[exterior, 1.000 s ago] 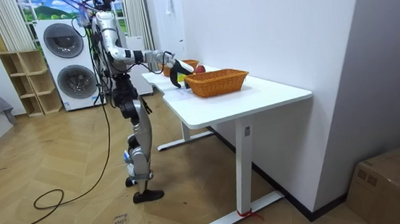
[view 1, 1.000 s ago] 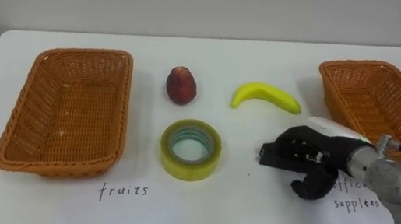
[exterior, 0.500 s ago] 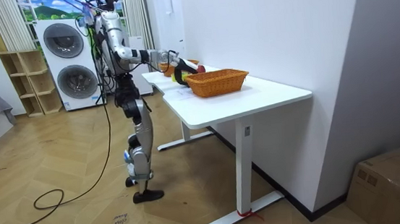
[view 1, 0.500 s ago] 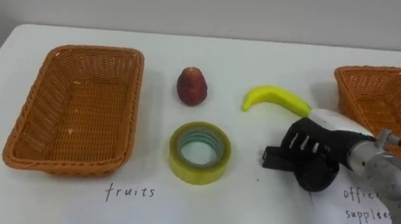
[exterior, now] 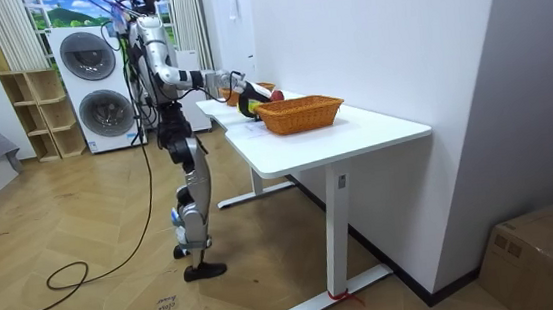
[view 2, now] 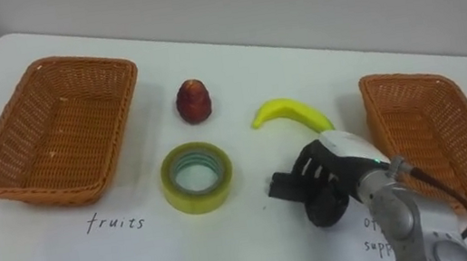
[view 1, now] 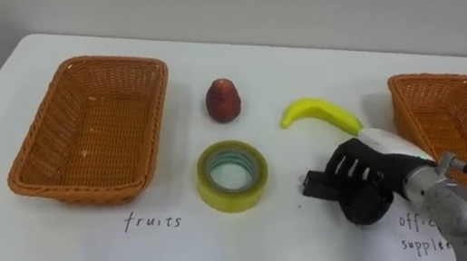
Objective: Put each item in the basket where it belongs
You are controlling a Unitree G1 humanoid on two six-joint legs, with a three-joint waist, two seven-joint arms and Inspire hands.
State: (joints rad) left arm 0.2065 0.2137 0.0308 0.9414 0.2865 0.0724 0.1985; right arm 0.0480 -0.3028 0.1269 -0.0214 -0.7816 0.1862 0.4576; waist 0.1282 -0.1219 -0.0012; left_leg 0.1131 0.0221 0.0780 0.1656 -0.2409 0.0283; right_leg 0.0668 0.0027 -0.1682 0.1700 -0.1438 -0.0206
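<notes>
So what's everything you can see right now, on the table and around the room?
table: 1, white, in front of the robot
left basket: 1, orange-brown wicker, table's left
right basket: 1, orange-brown wicker, table's right
red fruit: 1, red, right of the left basket
banana: 1, yellow, between the red fruit and the right basket
tape roll: 1, yellow-green, lying flat in front of the red fruit
labels: 2, handwritten, one in front of each basket
washing machines: 2, white, stacked behind the robot
cardboard box: 1, brown, floor at the room view's right
right hand: 1, dark, over the table just in front of the banana
</notes>
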